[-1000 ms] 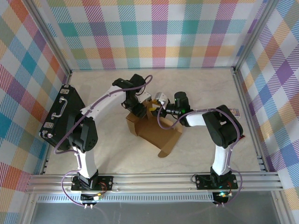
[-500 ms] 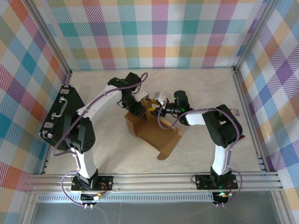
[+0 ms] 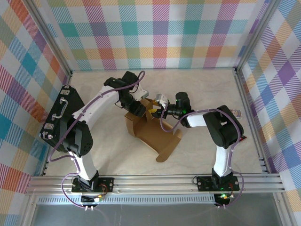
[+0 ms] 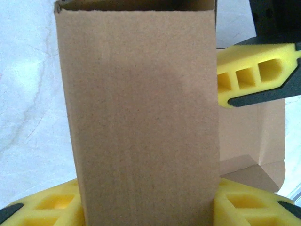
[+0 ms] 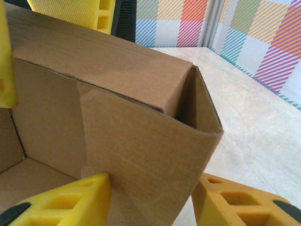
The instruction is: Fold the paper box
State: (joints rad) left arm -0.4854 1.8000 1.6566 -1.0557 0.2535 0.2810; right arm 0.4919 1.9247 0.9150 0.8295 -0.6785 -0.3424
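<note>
The paper box (image 3: 157,136) lies half-folded near the middle of the table (image 3: 207,89). One side wall stands up at its far end, and a long flap spreads toward the near edge. The left arm rises from its base, bends at a high elbow and reaches right and down, bringing the left gripper (image 3: 139,109) onto the standing wall. Its yellow fingers (image 4: 42,209) sit on either side of the hollow, doubled-over wall, grasping it across its width. The right arm stands upright from its base, and its forearm runs level to the left. The right gripper (image 3: 153,112) is part open around a folded corner of the box, with a gap between the cardboard and one finger. The two grippers are just beside each other.
</note>
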